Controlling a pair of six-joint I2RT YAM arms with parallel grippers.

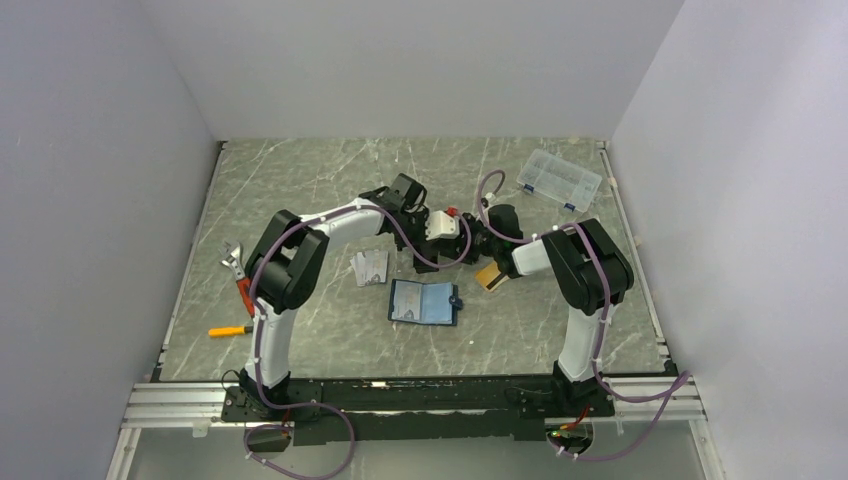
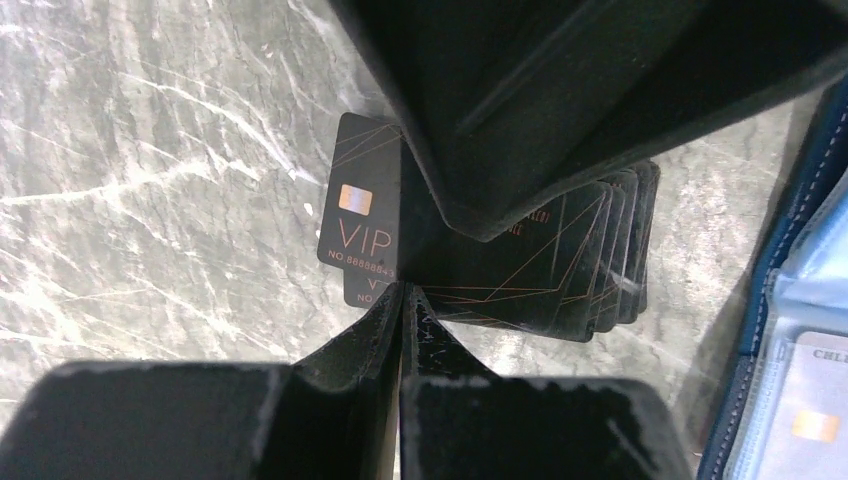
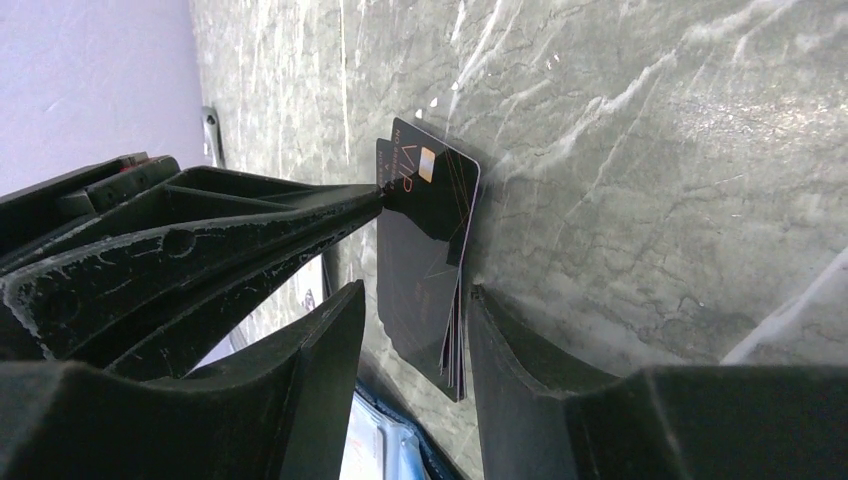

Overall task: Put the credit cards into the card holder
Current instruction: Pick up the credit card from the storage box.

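Note:
The navy card holder lies open on the table, with a card in its light blue inside; its edge also shows in the right wrist view. Two silver-grey credit cards lie left of it and the orange-gold card lies to its right. A fanned stack of black VIP cards lies under both grippers. My left gripper is shut, its tips touching the stack's edge. My right gripper is open astride the stack. The two grippers meet over the stack, left and right.
A clear plastic organiser box stands at the back right. A wrench, a red-handled tool and an orange-handled screwdriver lie along the left edge. Walls enclose the table on three sides.

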